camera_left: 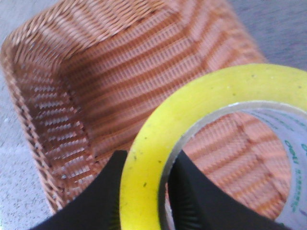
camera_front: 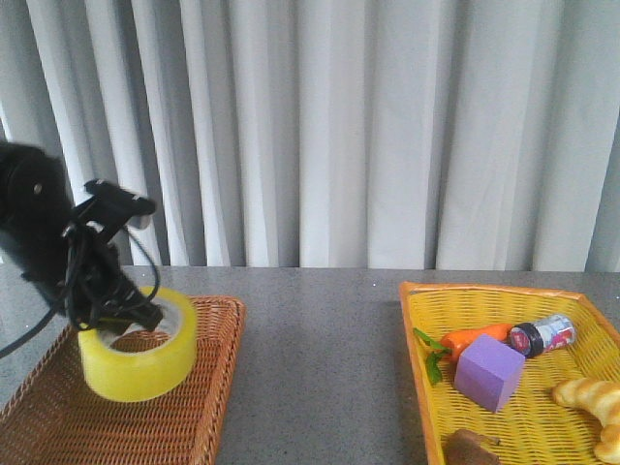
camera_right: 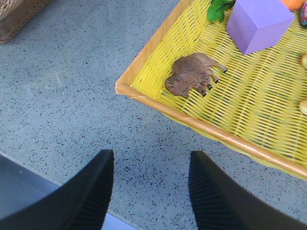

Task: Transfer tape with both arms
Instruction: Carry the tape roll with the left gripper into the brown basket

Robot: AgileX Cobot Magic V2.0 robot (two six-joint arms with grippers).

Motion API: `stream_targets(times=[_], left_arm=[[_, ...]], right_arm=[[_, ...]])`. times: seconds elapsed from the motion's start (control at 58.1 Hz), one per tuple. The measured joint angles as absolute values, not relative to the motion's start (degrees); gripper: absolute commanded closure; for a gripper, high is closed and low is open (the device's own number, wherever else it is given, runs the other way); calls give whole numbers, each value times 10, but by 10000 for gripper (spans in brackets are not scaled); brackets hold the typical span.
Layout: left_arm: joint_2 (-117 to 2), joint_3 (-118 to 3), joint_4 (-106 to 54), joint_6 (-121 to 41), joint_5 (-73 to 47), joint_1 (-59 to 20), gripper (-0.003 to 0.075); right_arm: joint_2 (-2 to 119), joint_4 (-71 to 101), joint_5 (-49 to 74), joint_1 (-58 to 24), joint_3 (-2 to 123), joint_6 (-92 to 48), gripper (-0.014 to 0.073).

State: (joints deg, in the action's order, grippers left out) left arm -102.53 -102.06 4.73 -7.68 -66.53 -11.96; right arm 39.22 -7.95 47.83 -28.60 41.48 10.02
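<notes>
The tape (camera_front: pixel 138 360) is showing a smooth, slightly glossy yellow-green plastic face, with a white paper-like core carrying small green print. The left gripper (camera_left: pixel 144 201) is presenting matt black fingers (camera_left: pixel 103 199) with fine ribbing, looking like plastic. The brown basket (camera_left: pixel 53 96) is displaying coarse woven wicker with a rough, matt texture. The yellow basket (camera_right: pixel 201 115) is showing tighter woven strands with a smooth orange rim. The table (camera_right: pixel 67 96) is appearing as speckled grey, stone-like, matt surface. The purple cube (camera_right: pixel 259 21) is looking smooth and matt. The curtain (camera_front: pixel 339 126) is hanging as pale pleated cloth.
</notes>
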Motion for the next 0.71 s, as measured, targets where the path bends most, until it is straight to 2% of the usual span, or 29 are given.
stream_targets(times=[0.361, 0.568, 0.636, 0.705], left_arm=[[-1025, -873, 48, -75, -490, -100, 626], [-1034, -847, 48, -75, -451, -100, 622], [-1042, -845, 48, -75, -448, -100, 605], [-1054, -845, 48, -75, -448, -100, 555]], right_arm=[[392, -79, 478, -286, 415, 100, 232], [392, -79, 478, -286, 415, 100, 232], [392, -79, 478, -286, 415, 100, 232], [392, -79, 478, -286, 415, 100, 232]])
